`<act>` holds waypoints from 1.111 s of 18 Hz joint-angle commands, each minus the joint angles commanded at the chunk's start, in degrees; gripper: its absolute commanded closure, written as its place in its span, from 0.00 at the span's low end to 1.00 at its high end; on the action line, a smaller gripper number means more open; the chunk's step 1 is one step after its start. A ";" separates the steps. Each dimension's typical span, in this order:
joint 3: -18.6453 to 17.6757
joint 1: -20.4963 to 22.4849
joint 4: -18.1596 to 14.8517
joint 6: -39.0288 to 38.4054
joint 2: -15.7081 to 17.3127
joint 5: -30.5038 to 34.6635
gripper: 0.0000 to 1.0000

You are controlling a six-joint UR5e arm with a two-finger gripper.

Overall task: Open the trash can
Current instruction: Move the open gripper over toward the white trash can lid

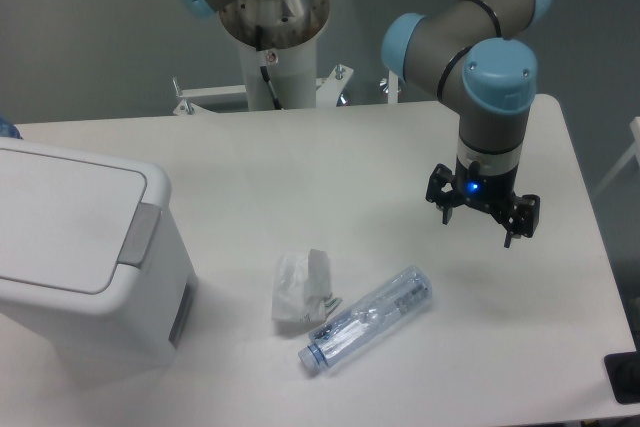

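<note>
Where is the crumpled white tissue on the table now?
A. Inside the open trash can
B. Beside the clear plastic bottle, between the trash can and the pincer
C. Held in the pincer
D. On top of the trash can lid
B: the tissue lies on the table next to the bottle, right of the closed trash can; the pincer hangs empty further right.
</note>
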 joint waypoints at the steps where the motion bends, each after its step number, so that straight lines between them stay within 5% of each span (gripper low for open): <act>1: -0.09 0.00 0.00 0.00 0.00 0.00 0.00; 8: -0.09 -0.44 0.00 -6.13 2.72 -9.49 0.00; 20: 2.46 -11.24 0.70 -39.01 9.14 -14.68 0.00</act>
